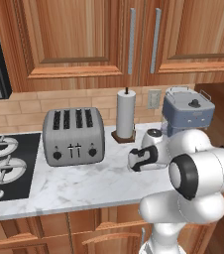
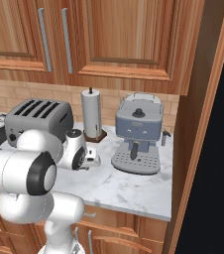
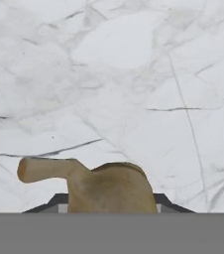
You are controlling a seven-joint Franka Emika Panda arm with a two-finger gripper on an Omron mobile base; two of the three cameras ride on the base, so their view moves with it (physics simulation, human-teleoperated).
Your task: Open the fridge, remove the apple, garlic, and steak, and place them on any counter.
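Observation:
In the hand view the garlic [image 3: 109, 186], a tan bulb with its stem pointing left, sits between my two dark fingertips [image 3: 59, 202]. My gripper [image 3: 111, 204] is shut on it, just above the white veined marble counter [image 3: 134, 74]. In both base views the hand [image 1: 138, 161] [image 2: 88, 158] hovers low over the counter [image 1: 84, 186] [image 2: 129, 186], right of the toaster and in front of the paper towel roll. A black surface at the far right is the fridge [image 2: 218, 149]; its doors and handles are hidden. The apple and the steak are out of view.
A grey four-slot toaster [image 1: 74, 136] [image 2: 37, 119] stands left of the hand. A paper towel holder [image 1: 125, 116] [image 2: 91, 114] is behind it, and a blue-grey coffee machine [image 1: 188, 111] [image 2: 138, 134] is to the right. A black stovetop [image 1: 5, 166] lies left. Wooden cabinets hang above.

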